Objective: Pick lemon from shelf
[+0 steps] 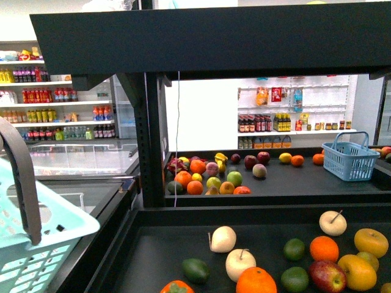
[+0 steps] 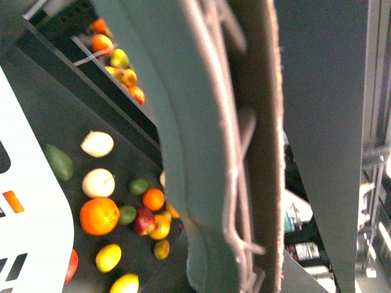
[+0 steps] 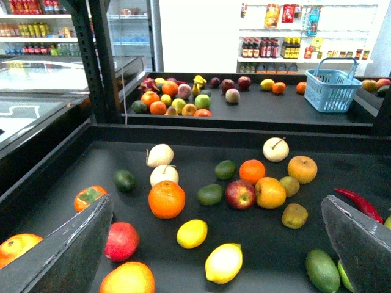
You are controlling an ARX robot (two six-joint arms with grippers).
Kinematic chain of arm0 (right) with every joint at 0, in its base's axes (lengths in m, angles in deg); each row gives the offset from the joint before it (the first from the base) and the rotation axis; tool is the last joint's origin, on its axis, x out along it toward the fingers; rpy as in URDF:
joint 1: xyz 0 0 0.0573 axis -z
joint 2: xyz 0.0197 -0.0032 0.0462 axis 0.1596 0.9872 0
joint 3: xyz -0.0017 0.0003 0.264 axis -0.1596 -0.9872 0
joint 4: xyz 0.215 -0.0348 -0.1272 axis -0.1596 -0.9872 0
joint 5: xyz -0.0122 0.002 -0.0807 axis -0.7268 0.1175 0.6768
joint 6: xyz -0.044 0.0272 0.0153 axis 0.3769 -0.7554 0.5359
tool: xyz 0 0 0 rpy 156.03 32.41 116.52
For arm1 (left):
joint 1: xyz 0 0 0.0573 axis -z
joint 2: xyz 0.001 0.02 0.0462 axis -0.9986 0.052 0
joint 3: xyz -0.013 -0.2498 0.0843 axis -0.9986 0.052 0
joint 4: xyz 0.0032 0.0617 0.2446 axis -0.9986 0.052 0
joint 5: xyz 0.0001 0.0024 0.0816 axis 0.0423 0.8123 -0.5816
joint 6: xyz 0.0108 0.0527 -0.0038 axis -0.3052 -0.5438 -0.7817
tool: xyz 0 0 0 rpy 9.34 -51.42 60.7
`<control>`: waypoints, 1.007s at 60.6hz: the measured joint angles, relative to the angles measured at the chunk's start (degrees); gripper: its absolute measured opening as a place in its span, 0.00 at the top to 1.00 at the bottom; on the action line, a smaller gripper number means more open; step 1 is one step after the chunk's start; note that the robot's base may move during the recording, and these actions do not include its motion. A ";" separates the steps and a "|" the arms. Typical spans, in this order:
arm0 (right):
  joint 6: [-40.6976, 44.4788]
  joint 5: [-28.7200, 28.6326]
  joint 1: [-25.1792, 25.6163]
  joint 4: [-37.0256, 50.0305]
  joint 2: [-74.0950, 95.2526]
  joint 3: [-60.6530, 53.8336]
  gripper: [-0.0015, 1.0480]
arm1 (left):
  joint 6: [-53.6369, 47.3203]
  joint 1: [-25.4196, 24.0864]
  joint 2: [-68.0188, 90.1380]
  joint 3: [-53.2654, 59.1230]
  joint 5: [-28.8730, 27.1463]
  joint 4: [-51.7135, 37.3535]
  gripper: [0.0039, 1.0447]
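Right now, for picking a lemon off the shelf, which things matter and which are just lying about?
For the job: pointed bright yellow lemon; rounder yellow lemon beside it; black metal shelf tray under them.

Lying about: big round orange; red apple; dark green oval fruit; long red chilli; blue plastic basket at the back.

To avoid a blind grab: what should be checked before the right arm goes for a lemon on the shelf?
1. The lemon in view on the shelf: ok; a second yellow fruit lies close by.
2. The right gripper open and empty: ok.
3. The lemon free of neighbours: ok, nothing touches it.
4. Headroom under the upper tray: cannot tell.
5. The left gripper state: holding a basket; the basket handle fills its view.
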 joint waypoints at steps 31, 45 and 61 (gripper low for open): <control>0.00 0.00 0.00 0.00 0.00 -0.02 0.02 | -2.43 18.88 6.19 1.88 4.92 -9.81 0.92; 0.00 0.00 0.00 0.00 0.00 0.00 0.02 | -1.55 24.20 12.44 1.14 4.98 -15.26 0.92; 0.00 0.00 0.00 0.00 0.00 0.00 0.02 | -0.77 26.23 18.01 -2.69 2.89 -16.85 0.92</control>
